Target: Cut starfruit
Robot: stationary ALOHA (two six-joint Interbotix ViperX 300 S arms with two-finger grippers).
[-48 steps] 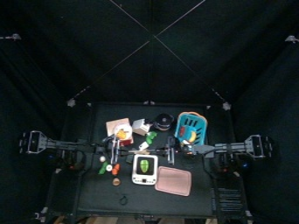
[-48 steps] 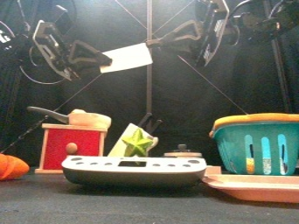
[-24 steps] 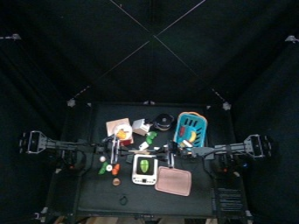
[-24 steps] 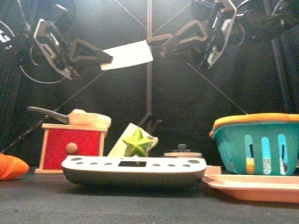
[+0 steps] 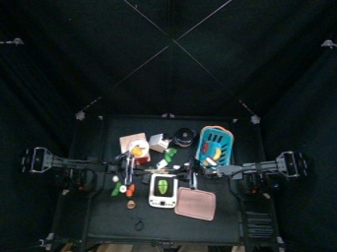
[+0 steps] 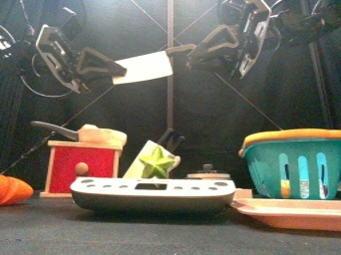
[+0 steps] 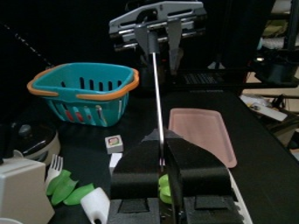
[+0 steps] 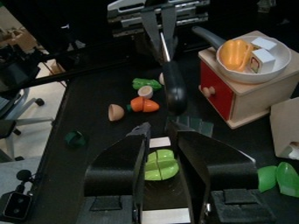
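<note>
— Left end effector: what does it have?
— It is clenched on the knife, high above the table. From its wrist the two jaws are pressed together with the white blade edge-on between them, a thin pale line running away from the camera.

— And the right end effector?
— Released. Its jaws stand apart, facing the left one across the middle of the table. The knife's dark handle points at it and ends just ahead of the jaw tips. I cannot tell whether they touch the handle.

— Where is the starfruit?
— On the white toy appliance, near the middle of the table and directly below the raised knife.

— How does it look?
— Small and bright yellow-green, much smaller than the appliance. From above it is an oblong, longer than wide. From the front, its near end shows a five-pointed star outline with sharp ridges, and it sits slightly tilted. A cut line shows across its middle.

— What lies around it?
— A pink tray lies just beside the appliance, toward the right edge. A teal basket with an orange rim stands behind the tray, nearer the back right corner. A red box stands toward the left edge, behind the appliance.
</note>
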